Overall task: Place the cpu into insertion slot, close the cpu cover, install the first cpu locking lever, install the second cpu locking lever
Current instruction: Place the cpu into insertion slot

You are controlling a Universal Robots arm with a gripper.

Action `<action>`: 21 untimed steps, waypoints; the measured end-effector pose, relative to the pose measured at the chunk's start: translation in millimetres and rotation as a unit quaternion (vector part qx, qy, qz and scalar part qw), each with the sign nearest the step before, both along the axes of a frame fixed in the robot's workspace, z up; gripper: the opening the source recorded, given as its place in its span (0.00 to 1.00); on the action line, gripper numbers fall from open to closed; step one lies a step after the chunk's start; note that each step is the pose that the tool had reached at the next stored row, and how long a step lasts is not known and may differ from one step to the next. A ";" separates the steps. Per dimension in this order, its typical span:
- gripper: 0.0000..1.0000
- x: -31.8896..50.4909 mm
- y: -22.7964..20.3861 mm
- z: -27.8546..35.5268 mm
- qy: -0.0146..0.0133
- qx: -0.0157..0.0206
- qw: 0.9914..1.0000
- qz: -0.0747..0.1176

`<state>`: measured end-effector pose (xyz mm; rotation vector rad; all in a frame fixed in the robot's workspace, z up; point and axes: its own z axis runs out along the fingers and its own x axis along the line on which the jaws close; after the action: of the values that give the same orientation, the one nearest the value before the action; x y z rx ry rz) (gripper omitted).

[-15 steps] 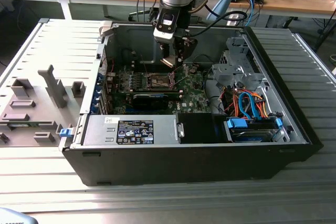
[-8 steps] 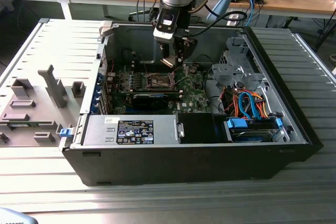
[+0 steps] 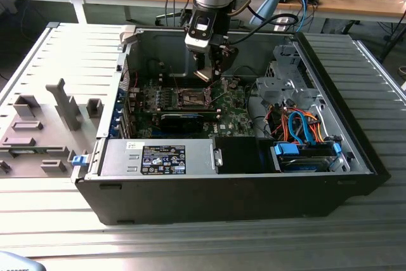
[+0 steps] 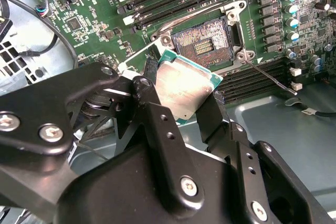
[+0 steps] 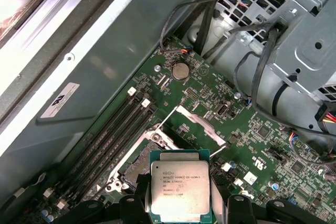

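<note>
While the arm reaches straight down into the open computer case point(image 3: 254, 198), its hand point(image 3: 211, 74) is clamped on the cpu point(image 5: 180, 191) by two edges, holding it just above the insertion slot point(image 4: 202, 43) mid-board. The cpu cover point(image 5: 202, 125) stands raised beside it. Orange and blue cables point(image 3: 298, 125) crowd the case's edge on the exterior view's right.

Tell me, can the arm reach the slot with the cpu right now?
Probably yes. The tool holds the cpu close to the slot, whose cover is swung open, and nothing seems to lie between them.
</note>
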<state>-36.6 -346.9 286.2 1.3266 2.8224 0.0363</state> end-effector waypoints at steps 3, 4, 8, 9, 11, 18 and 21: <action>0.55 0.0 0.0 0.0 0.000 0.000 1.000 -0.002; 0.55 0.0 0.0 -0.1 0.000 0.000 1.000 -0.002; 0.55 0.0 0.0 -0.1 0.000 0.000 1.000 -0.005; 0.55 0.0 0.0 -0.2 0.000 0.000 1.000 -0.006; 0.55 0.0 0.0 -0.2 0.000 0.000 1.000 -0.007; 0.55 0.0 0.0 -0.3 0.000 0.000 1.000 -0.011; 0.55 0.0 0.0 -0.3 0.000 0.000 1.000 -0.014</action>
<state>-36.6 -347.0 285.8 1.3645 2.8039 0.0358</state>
